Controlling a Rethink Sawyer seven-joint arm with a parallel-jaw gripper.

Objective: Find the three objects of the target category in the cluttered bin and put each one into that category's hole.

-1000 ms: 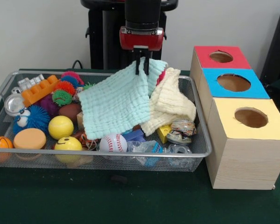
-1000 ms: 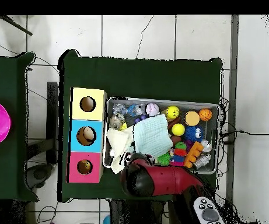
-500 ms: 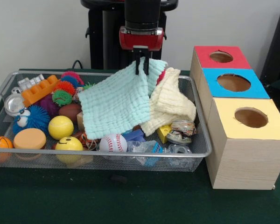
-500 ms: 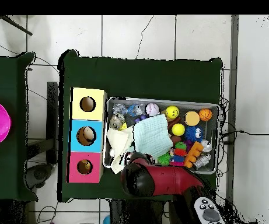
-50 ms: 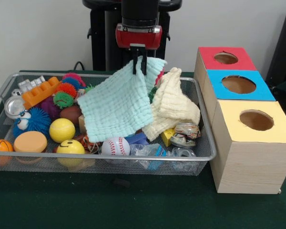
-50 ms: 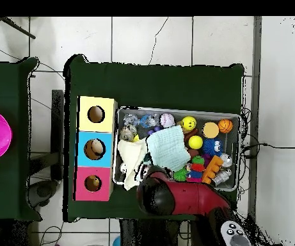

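Lifting the mint cloth point(image 5: 117, 102) cleanly is your job now: your hand point(image 5: 138, 59) is clamped on its top corner above the wire bin point(image 5: 200, 157), while the lower edge drapes on the toys and touches the cream cloth point(image 5: 174, 102). Raise it until the hem clears the bin's rim before moving it aside and laying it back down in the bin, so nothing drags along.
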